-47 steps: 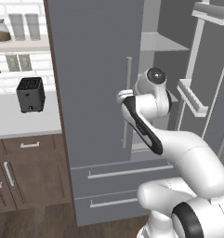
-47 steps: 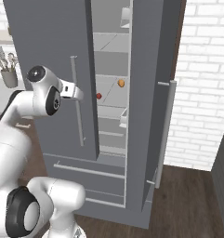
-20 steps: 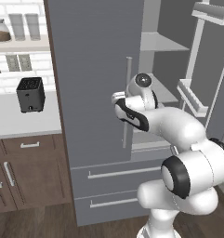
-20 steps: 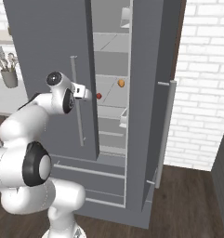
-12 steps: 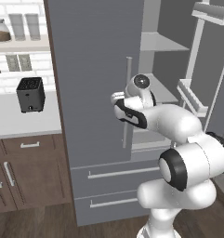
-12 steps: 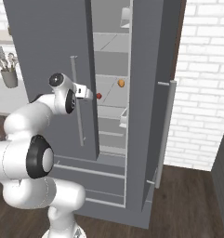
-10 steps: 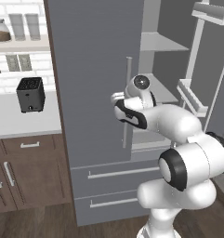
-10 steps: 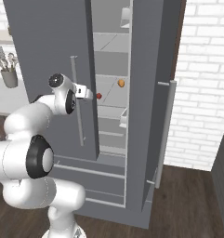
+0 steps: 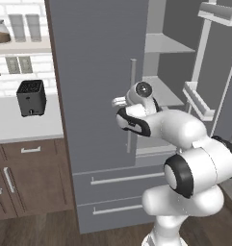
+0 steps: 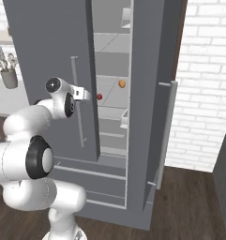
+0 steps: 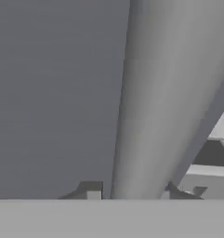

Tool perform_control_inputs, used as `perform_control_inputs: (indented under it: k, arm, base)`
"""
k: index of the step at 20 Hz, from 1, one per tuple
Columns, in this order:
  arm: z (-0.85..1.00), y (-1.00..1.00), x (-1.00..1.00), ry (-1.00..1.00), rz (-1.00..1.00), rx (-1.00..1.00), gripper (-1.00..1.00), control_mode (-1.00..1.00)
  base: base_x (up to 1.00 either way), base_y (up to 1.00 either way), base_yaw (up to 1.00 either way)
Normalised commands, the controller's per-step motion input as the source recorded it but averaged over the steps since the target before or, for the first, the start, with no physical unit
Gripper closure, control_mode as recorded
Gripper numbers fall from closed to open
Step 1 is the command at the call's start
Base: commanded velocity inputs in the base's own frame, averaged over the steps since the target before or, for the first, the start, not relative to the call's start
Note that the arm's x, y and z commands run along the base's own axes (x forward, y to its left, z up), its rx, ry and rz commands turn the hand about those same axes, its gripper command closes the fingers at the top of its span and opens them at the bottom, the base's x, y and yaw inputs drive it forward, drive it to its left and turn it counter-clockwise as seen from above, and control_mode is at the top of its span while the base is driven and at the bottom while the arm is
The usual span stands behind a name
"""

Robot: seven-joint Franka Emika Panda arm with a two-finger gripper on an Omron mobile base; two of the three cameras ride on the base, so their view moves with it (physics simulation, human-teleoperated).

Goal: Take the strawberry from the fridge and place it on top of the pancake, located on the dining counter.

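Strawberry [image 10: 99, 96] unmoved on its shelf — fingers [image 11: 91, 190] have narrowed around the fridge door's handle [image 11: 150, 102].

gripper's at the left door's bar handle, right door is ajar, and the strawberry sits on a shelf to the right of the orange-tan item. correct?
Not quite: the strawberry sits left of the orange-tan item, not right, as the right base view shows. The rest holds: the gripper straddles the left door's bar handle in the hand view, and the fridge has its right door ajar.
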Motion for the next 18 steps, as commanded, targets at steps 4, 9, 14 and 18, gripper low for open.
perform_control_inputs:
  k: [4, 9, 14, 18]
  arm:
    - [0.00, 1.00, -0.45, 0.01, 0.09, 0.00, 1.00, -1.00]
    - [0.00, 1.00, -0.63, 0.00, 0.10, 0.01, 1.00, -1.00]
    - [0.00, 1.00, -0.71, 0.00, 0.06, 0.01, 1.00, -1.00]
    - [0.00, 1.00, -0.50, 0.00, 0.00, 0.00, 1.00, -1.00]
  base:
    - [0.00, 0.00, 0.00]
    - [0.00, 0.00, 0.00]
    - [0.00, 0.00, 0.00]
    - [0.00, 0.00, 0.00]
